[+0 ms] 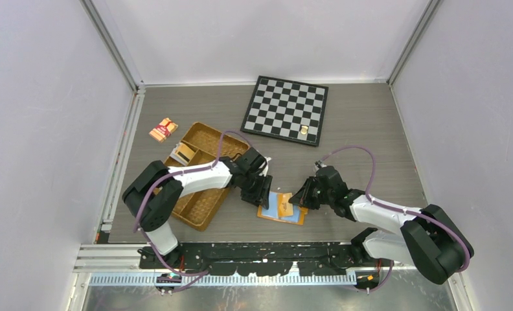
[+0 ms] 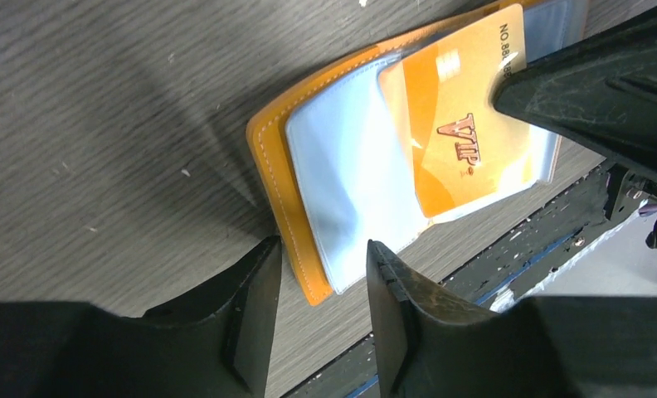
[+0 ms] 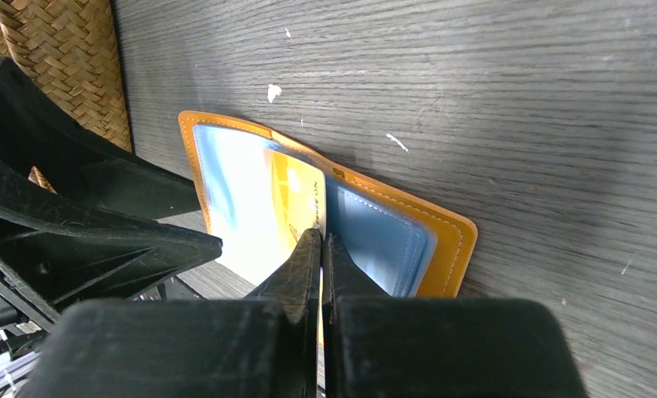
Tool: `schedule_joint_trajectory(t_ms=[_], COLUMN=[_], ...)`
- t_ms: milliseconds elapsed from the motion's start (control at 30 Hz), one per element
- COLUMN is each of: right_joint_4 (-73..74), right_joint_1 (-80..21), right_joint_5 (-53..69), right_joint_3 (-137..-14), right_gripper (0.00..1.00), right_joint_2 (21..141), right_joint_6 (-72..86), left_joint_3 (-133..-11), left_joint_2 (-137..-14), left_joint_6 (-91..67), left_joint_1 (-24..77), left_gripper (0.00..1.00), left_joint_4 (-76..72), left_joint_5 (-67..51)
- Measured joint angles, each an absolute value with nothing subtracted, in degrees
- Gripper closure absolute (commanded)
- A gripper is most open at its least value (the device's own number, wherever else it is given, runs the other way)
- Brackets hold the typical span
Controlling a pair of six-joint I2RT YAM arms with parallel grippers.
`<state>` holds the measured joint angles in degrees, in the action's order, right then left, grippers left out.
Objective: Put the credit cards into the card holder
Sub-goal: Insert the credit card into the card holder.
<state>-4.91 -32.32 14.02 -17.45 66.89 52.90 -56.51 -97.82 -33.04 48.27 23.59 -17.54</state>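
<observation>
One orange leather-like card holder (image 2: 271,174) lies open on the grey wood-grain counter (image 2: 101,124); right fingers (image 3: 304,265) pinch a gold plastic VIP card (image 2: 458,141) over its clear sleeve (image 2: 342,166), while left fingers (image 2: 250,315), parted, straddle its orange edge.

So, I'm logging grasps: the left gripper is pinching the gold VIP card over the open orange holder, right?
No, the right gripper pinches the gold VIP card over the open card holder; the right wrist view shows its fingers closed on it. The left gripper is open.
</observation>
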Motion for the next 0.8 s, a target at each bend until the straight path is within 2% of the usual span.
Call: schedule_joint_trajectory(t_ms=[233,567,733,800], right_joint_4=[-5.32,-7.38,-8.60,-8.49], right_joint_1=[-33.34,-36.58,-37.32,-37.82], right_joint_5=[13.17,9.43,8.88,8.12], right_joint_3=[-17.45,-16.75,-16.71,-16.88], right_gripper=[0.99,0.99,0.84,0.80], right_joint_2=[67.42,67.70,68.64,68.62], right_joint_6=[53.01,55.86,56.62,56.75], left_joint_3=[-54.22,-51.79,-51.42,-51.29], left_joint_2=[-96.62,-96.62,-96.62,-96.62], left_joint_6=[-34.68,-37.04,-37.26,-37.32], left_joint_1=[48.21,48.07,47.86,47.86], left_gripper=[0.79,0.90,0.99,1.00], left_joint_4=[22.76,20.49,20.12,19.99], left_joint_5=[-17.87,-19.73,-20.08,-20.16])
